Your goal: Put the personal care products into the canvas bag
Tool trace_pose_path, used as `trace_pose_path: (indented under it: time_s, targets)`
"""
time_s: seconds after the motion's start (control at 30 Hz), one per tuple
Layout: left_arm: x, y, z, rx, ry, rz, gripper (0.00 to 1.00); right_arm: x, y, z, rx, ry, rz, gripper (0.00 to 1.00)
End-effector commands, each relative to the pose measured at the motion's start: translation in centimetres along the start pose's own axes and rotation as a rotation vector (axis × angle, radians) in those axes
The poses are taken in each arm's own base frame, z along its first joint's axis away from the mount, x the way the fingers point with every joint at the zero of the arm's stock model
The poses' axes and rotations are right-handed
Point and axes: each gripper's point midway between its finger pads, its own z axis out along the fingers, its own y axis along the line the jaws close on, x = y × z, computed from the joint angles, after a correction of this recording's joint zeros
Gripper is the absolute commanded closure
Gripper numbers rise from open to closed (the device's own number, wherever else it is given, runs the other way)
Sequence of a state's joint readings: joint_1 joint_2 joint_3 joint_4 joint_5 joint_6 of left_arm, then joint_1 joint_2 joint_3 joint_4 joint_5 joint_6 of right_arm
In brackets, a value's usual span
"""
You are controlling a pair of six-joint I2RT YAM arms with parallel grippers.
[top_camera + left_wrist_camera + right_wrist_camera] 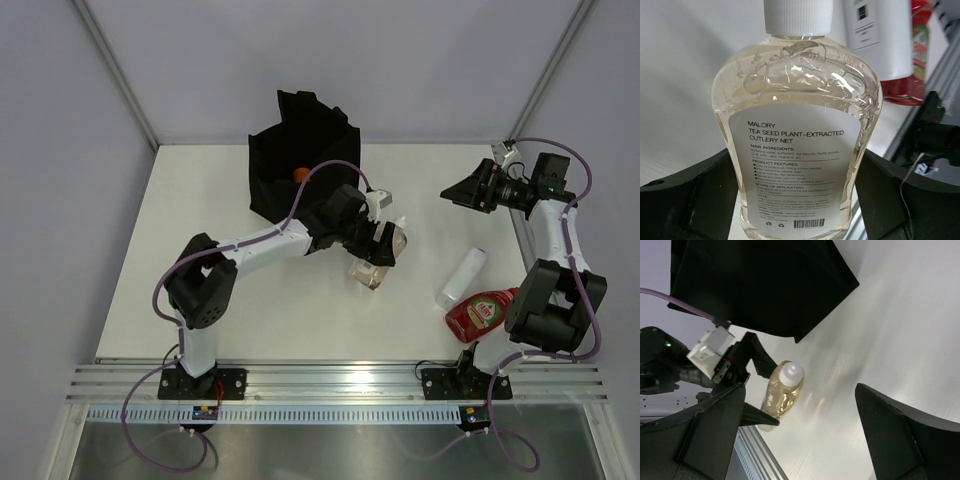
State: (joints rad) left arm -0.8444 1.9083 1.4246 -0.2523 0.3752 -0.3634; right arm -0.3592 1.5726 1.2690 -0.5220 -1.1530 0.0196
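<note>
Clear amber bottle with a white cap sits clamped in our left gripper, over open white table near the boxy black canvas bag's front-right corner. We read its label: "MALORY TEA SEED PLANT-EXTRACTED CUTLERY NET". Our right gripper hangs wide open and empty by the table's right edge.

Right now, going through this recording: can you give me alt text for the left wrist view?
A clear amber bottle with a white cap fills the frame, gripped by the left claw, its label headed MALORY. Behind it are a white bottle and a red bottle.
</note>
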Motion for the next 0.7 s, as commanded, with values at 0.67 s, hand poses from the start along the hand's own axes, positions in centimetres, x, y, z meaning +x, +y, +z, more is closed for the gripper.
trace_pose_path:
  time_s: [0.67]
  targets:
    - [-30.6, -5.4, -28.8, 0.211, -0.932, 0.088, 1.0, -0.3, 1.8, -1.0, -0.001, -0.015, -0.07, 0.0]
